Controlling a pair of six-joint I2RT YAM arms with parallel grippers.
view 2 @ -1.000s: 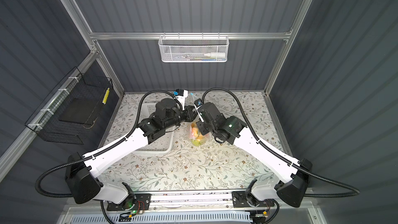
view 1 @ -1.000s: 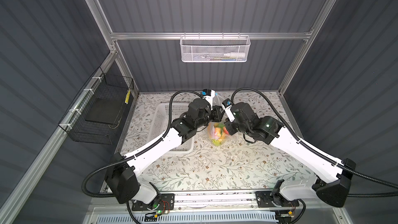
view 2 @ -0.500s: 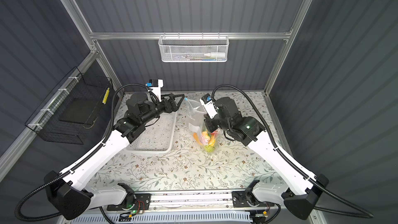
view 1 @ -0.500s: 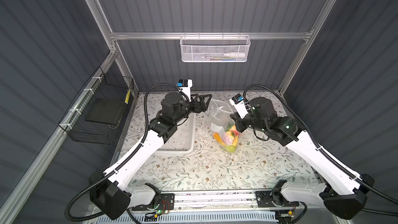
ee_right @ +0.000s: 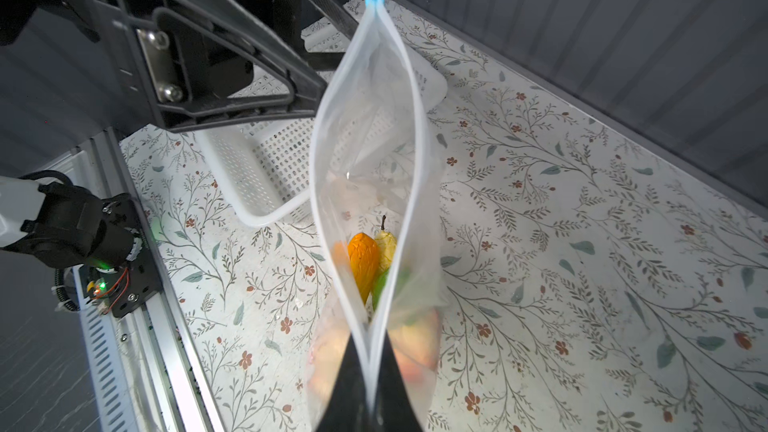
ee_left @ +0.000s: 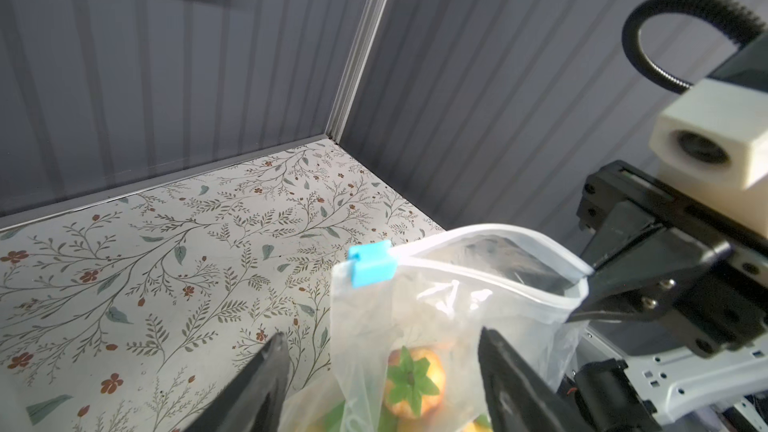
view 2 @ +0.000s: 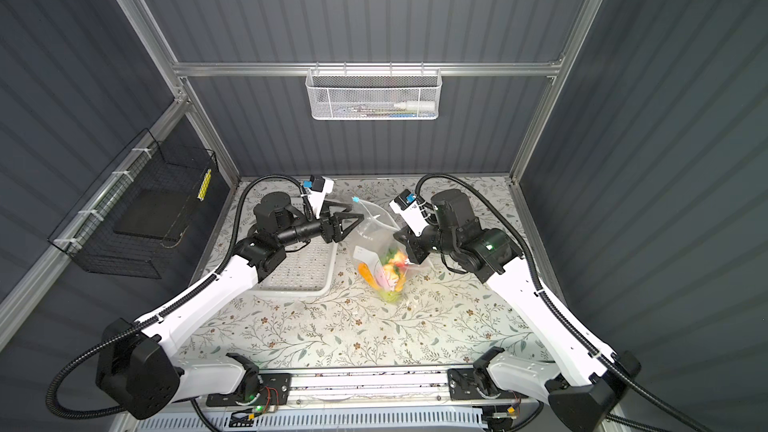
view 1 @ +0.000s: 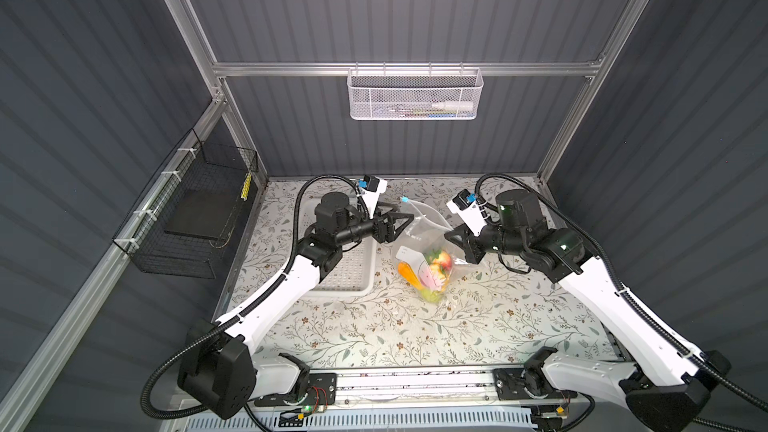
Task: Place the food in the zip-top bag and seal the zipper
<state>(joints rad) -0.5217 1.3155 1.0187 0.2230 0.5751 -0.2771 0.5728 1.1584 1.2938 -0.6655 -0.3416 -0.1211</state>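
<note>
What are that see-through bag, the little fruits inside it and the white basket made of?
The bag looks like thin clear plastic film: it crinkles and shows what's inside. Its slider seems hard light-blue plastic. The fruits look like moulded plastic, probably toys: glossy and evenly coloured. The basket appears to be stiff white plastic, perforated with rows of small holes.

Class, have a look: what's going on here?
The right claw is shut on one end of the mouth of the zip-top bag, holding it up. The food sits inside, at the bottom. The left claw is open beside the bag, gripping nothing. The mouth gapes, with the blue slider at its far end, so the zipper is not yet sealed.
</note>
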